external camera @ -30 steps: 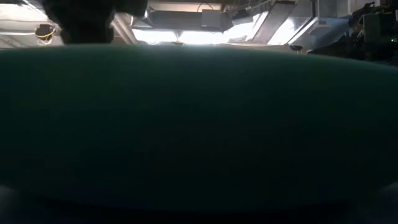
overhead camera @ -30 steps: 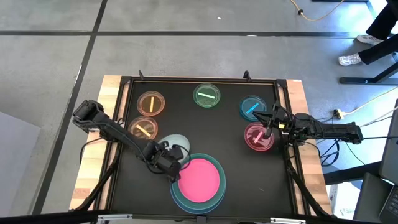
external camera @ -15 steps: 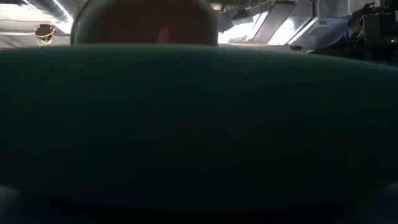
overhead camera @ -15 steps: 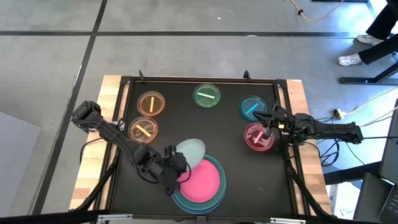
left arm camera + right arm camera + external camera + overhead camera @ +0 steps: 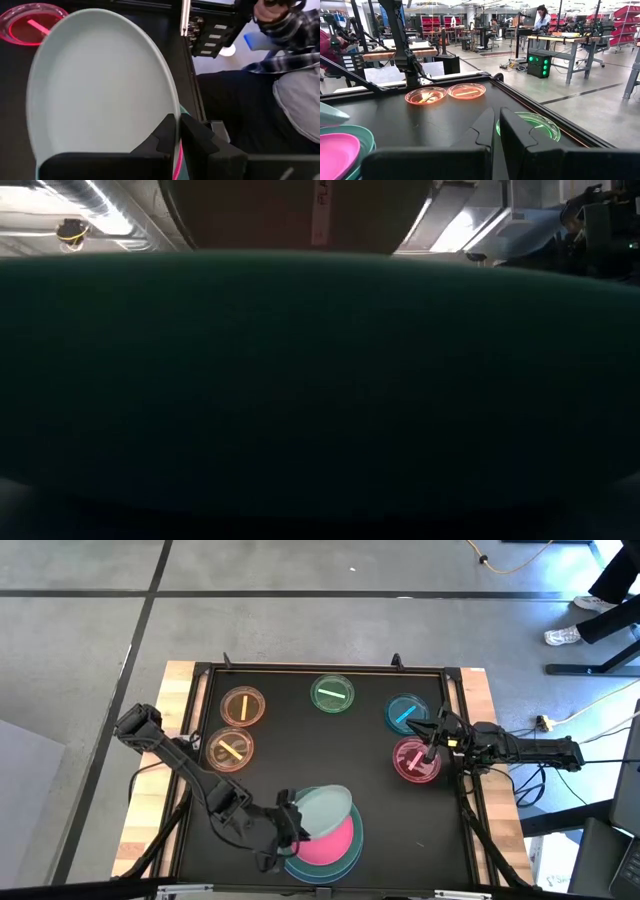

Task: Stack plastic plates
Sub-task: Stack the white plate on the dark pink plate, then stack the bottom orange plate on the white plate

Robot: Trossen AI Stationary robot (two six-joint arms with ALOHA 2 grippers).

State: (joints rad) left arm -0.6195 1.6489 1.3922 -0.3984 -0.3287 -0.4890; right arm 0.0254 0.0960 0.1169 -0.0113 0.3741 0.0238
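My left gripper (image 5: 292, 830) is shut on a pale mint plate (image 5: 326, 808), which hangs over a medium pink plate (image 5: 332, 840). The pink plate lies in a large green plate (image 5: 352, 852) near the table's front edge. My right gripper (image 5: 432, 747) waits shut at the right, over the rim of a small pink plate (image 5: 412, 762). Small blue (image 5: 403, 713), green (image 5: 332, 694) and two orange plates (image 5: 242, 705) (image 5: 230, 748) lie flat on the black mat. In the low view the green plate's wall (image 5: 320, 380) fills the picture. My left gripper pinches the mint plate's rim (image 5: 173, 112) between its two fingers, one on the upper face and one underneath. The fingers come from the table's left, about level. The plate is tilted above the pink plate; whether its lower edge touches the pink plate I cannot tell.
The black mat has a raised frame (image 5: 455, 700) around it, with wooden table showing at both sides. There is bare mat between the stack and the small plates. A person sits beyond the table's near right corner (image 5: 280, 60).
My left gripper has gone toward the table's near edge and to the right, carrying the mint plate from beside the stack's left far side to above the pink plate. The plate stays tilted in the hold. My right arm has kept still.
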